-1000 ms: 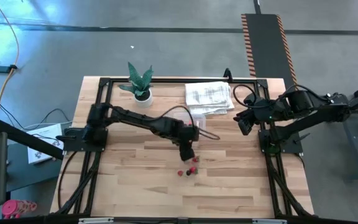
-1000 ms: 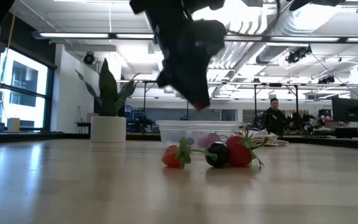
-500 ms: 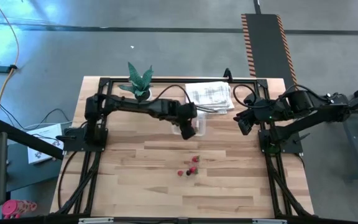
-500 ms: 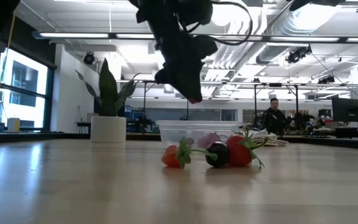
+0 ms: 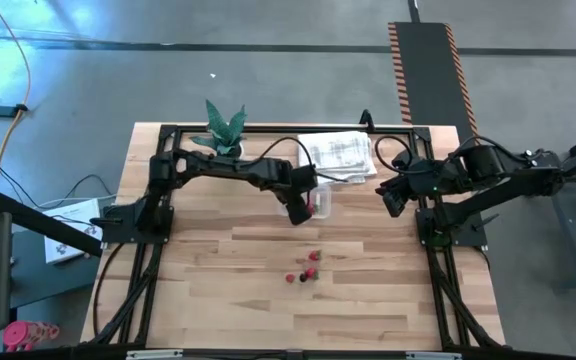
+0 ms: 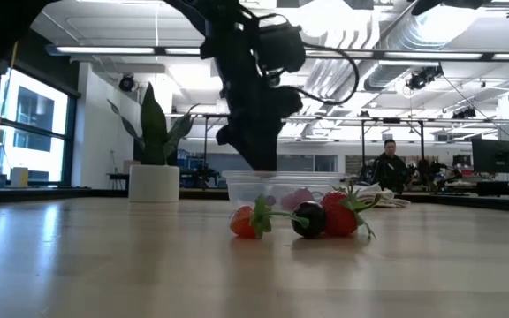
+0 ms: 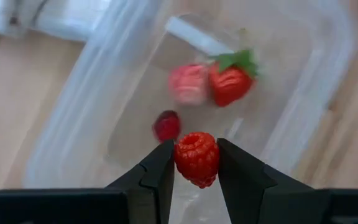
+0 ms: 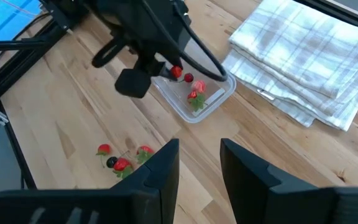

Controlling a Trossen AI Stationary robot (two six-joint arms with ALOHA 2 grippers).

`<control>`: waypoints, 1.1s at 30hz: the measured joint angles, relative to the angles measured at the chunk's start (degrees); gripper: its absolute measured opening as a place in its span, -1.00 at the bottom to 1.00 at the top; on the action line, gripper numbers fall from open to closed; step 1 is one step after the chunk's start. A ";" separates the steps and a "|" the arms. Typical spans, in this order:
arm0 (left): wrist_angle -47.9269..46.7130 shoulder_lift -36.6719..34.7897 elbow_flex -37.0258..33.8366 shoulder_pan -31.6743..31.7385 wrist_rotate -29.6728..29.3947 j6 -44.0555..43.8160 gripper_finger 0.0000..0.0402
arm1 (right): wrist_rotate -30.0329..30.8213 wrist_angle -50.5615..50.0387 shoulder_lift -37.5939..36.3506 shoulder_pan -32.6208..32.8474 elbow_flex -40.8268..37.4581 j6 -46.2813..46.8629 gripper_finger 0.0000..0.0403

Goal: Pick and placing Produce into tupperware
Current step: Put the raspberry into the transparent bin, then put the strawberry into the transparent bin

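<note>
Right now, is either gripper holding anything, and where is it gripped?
The left gripper holds a red raspberry by its two sides between the fingertips, over the tupperware. The right gripper is open and holds nothing.

Tupperware (image 5: 313, 202) sits mid-table, just in front of the folded towel (image 5: 336, 155); potted plant (image 5: 225, 133) to its left at the back. 4 loose produce pieces (image 5: 306, 270) nearer the front edge.
</note>
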 joint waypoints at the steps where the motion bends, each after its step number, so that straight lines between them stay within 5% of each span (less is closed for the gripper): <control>1: -0.41 0.05 -0.07 0.00 -0.10 -0.07 -0.49 | 0.00 -0.01 -0.03 0.01 0.00 0.00 -0.46; 7: 0.47 -0.50 0.00 -0.02 -0.48 0.23 -0.40 | -0.08 -0.01 -0.03 0.01 0.00 0.43 -0.46; 19: -0.24 -0.84 0.00 -0.02 1.68 -0.73 0.23 | -0.66 0.01 -0.03 0.02 0.00 0.44 -0.46; 33: -9.86 -10.70 0.00 -8.84 -0.81 -4.23 0.16 | -8.02 0.45 10.49 0.00 0.02 -0.33 -0.46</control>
